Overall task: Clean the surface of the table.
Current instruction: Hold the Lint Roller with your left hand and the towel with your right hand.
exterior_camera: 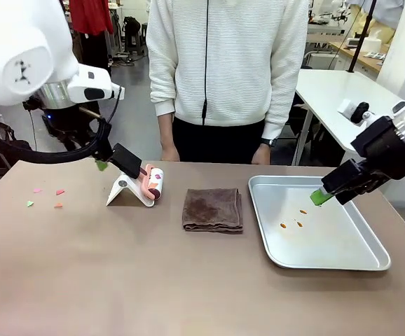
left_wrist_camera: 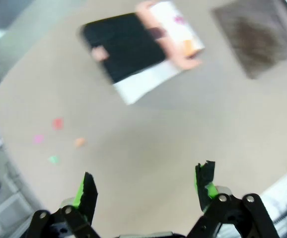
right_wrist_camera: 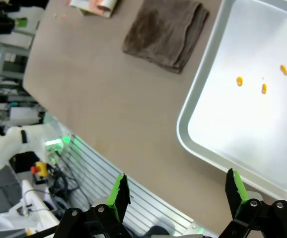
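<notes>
Front view: the taupe surface (exterior_camera: pixel 118 273) spans the frame. The left hand (exterior_camera: pixel 117 165), spread, hovers by the lint roller (exterior_camera: pixel 153 184); it should square up on the handle before closing. The right hand (exterior_camera: pixel 326 192), spread, hangs over the tray (exterior_camera: pixel 371 262).
Left wrist view: blur smears the roller, and the paper scraps (left_wrist_camera: pixel 58 124) lie well apart from it.
Right wrist view: the tray runs off-frame.

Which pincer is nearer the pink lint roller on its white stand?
Left. The left pincer hovers open near the pink lint roller on its white stand. The right pincer hangs over the silver metal tray, beyond the folded brown cloth.
</notes>
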Action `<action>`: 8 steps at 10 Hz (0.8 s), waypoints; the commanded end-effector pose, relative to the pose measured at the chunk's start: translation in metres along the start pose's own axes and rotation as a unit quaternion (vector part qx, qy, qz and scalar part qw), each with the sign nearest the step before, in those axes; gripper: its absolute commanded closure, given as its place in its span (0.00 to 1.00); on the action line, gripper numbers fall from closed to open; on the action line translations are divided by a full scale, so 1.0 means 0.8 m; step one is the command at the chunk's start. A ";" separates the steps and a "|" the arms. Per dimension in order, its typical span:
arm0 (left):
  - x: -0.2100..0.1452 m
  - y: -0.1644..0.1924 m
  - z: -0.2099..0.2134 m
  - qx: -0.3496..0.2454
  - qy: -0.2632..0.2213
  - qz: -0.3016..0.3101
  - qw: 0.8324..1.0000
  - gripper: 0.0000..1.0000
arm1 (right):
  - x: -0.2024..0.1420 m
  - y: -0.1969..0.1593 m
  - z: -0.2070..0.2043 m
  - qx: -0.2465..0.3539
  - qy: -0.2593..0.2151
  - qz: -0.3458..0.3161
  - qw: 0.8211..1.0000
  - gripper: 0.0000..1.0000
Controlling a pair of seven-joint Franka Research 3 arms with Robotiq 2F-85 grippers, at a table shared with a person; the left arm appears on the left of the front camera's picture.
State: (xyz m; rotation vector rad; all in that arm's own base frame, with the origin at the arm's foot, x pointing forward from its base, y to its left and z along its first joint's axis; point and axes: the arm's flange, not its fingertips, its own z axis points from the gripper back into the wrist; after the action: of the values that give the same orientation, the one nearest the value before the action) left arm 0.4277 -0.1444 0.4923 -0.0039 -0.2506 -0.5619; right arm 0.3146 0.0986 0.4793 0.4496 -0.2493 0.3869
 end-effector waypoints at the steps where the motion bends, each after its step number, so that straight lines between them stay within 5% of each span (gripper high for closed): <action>1: -0.013 0.062 0.019 -0.310 0.080 0.029 0.947 0.00 | -0.004 -0.024 0.031 0.109 -0.024 -0.014 0.994 0.00; 2: -0.027 0.095 0.016 -0.406 0.083 0.067 0.908 0.00 | -0.013 -0.050 0.050 0.166 -0.028 -0.069 0.983 0.00; 4: -0.070 0.173 -0.003 -0.492 0.078 0.211 0.841 0.00 | -0.045 -0.099 0.085 0.319 -0.055 -0.147 0.935 0.00; 5: -0.094 0.219 -0.016 -0.486 0.073 0.323 0.809 0.00 | -0.065 -0.118 0.097 0.359 -0.063 -0.182 0.913 0.00; 6: -0.118 0.261 -0.022 -0.492 0.100 0.437 0.747 0.00 | -0.087 -0.140 0.112 0.393 -0.083 -0.196 0.895 0.00; 7: -0.156 0.298 -0.029 -0.459 0.055 0.524 0.715 0.00 | -0.111 -0.169 0.132 0.408 -0.120 -0.234 0.874 0.00; 8: -0.193 0.324 -0.038 -0.453 0.040 0.590 0.667 0.00 | -0.131 -0.194 0.149 0.442 -0.150 -0.229 0.854 0.00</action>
State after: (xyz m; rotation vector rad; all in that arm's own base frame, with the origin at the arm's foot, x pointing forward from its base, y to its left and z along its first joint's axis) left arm 0.4398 0.1544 0.4331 -0.7980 0.1724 0.0666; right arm 0.2669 -0.1007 0.4950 1.3886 -0.1866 -0.0486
